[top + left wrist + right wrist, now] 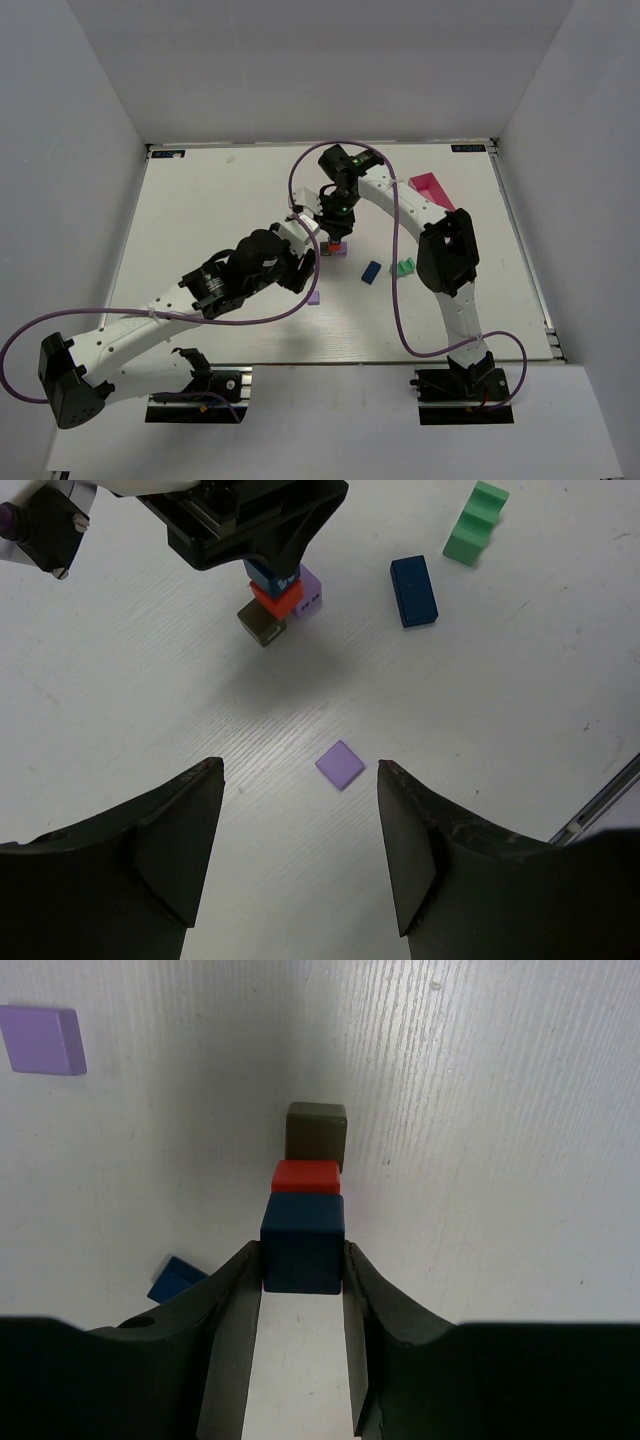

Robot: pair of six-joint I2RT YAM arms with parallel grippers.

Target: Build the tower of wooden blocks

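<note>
Currently right fingers (230, 1310) pinch a dark blue cube (303, 1235) directly over the tower (277, 600), which stands mid-bench (110, 710): red block (306, 1175) on top, dark grey block (317, 1132) and lilac block (310, 588) below it. Cannot tell whether cube and red block touch. Best handling: square the cube to the red face, settle it flat, part the fingers evenly, lift straight up, or the stack may tip. Left fingers (160, 850) hang wide and empty above a lilac tile (340, 765).

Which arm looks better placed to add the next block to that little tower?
Right. Its fingers grip a dark blue cube at the tower, by its red block. The left fingers hang open over a loose lilac tile, farther off.
</note>
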